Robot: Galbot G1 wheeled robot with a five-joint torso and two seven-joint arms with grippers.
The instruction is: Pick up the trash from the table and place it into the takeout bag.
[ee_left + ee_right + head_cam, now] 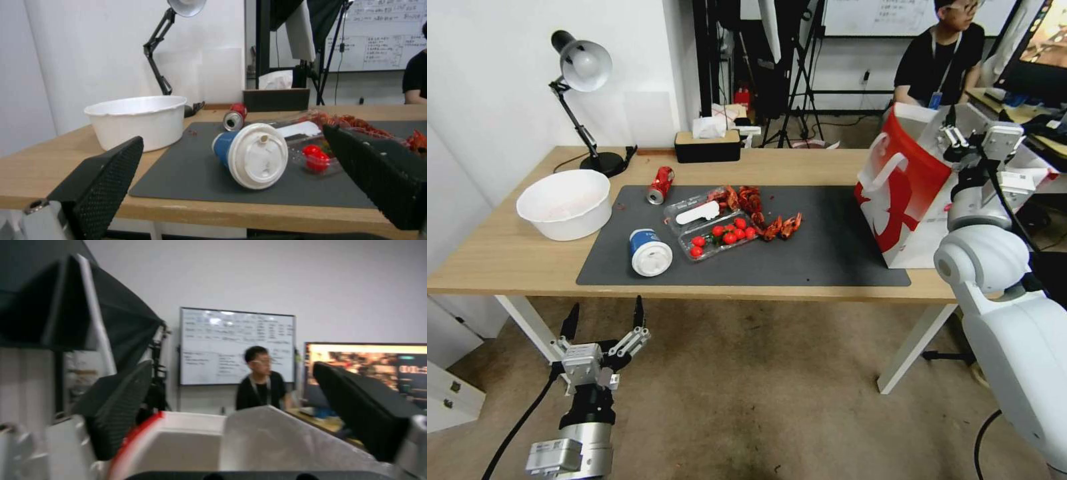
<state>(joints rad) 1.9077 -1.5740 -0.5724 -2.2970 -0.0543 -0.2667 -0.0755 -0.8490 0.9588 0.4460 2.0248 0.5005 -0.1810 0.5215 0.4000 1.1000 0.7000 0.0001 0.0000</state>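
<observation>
On the table (pixel 507 257), a red soda can (pixel 660 185) lies on its side at the far left of the dark mat (pixel 827 253). A blue-and-white paper cup (pixel 650 252) lies tipped over near the mat's front edge, its white lid facing me. My left gripper (pixel 606 308) hangs open in front of the table's front edge, just short of the cup (pixel 249 153), with the can (pixel 234 118) farther back. The red-and-white takeout bag (pixel 904 193) stands at the mat's right end. My right gripper (pixel 968 137) is open above the bag's mouth (pixel 186 440), holding nothing.
A large white bowl (pixel 566 203) sits left of the mat. A clear tray of red tomatoes (pixel 720 230) and red shell scraps (pixel 760 207) lie mid-mat. A desk lamp (pixel 584 67) and a tissue box (pixel 707 143) stand along the back edge.
</observation>
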